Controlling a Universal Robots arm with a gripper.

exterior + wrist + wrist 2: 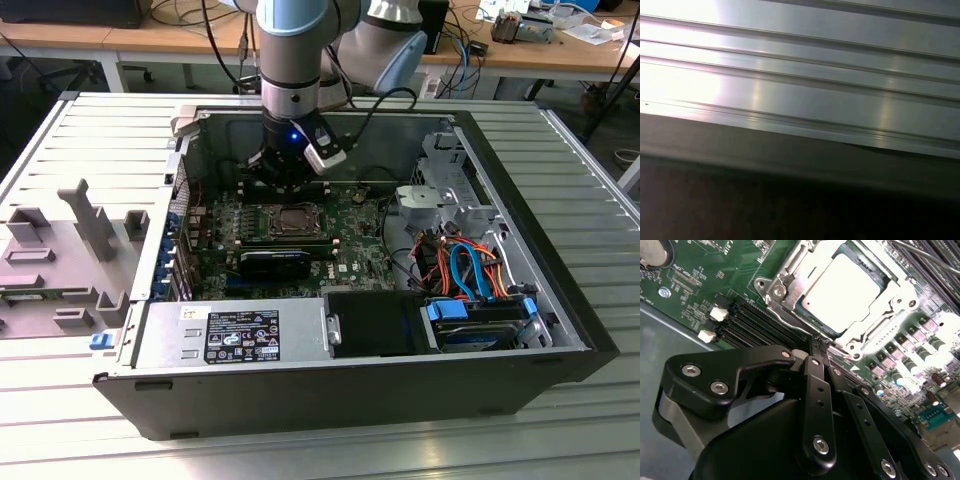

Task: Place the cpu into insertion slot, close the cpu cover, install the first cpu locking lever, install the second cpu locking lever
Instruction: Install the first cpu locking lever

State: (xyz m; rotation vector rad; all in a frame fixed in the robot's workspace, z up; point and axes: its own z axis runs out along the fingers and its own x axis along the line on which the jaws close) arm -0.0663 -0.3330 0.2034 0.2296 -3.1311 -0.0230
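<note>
The cpu (pixel 842 292) sits framed by the cpu cover (pixel 790 280), claw (pixel 821 342) just beside.

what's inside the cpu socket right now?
The cpu sits in the socket, its bright metal top showing through the window of the cover lying over it. The contacts beneath are hidden by the chip.

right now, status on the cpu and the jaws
Gripper low beside the insertion slot, jaws look shut, holding nothing. Cpu seated, cpu cover down around it. Nothing in the way.
</note>
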